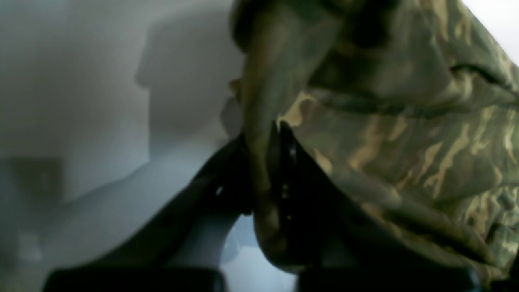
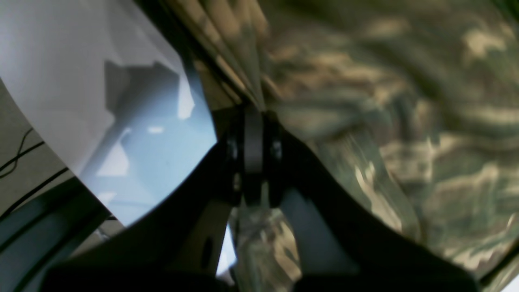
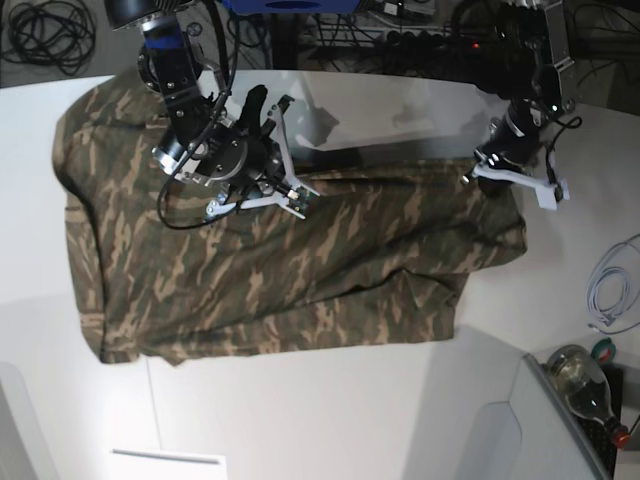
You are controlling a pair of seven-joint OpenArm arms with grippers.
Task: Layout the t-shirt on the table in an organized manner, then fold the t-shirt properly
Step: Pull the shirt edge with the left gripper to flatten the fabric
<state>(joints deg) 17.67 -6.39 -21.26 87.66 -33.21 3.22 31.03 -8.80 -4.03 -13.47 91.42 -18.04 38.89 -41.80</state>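
Observation:
The camouflage t-shirt [image 3: 300, 270] lies spread across the white table [image 3: 330, 410], with its upper edge lifted into a fold between both grippers. My right gripper [image 3: 298, 196] is shut on that edge near the shirt's middle. In the right wrist view its black fingers [image 2: 253, 134] pinch a pleated bunch of the t-shirt [image 2: 385, 101] above the table [image 2: 61, 61]. My left gripper [image 3: 478, 172] is shut on the shirt's upper right corner. In the left wrist view the gripper [image 1: 261, 138] clamps a fold of the t-shirt [image 1: 405, 142] that hangs over the table [image 1: 81, 81].
A bottle [image 3: 585, 380] and a coiled white cable [image 3: 610, 290] lie at the right edge. Dark cables [image 3: 40, 30] run along the back. A grey panel [image 3: 480, 430] stands at the lower right, and a white sheet [image 3: 165, 460] lies at the front.

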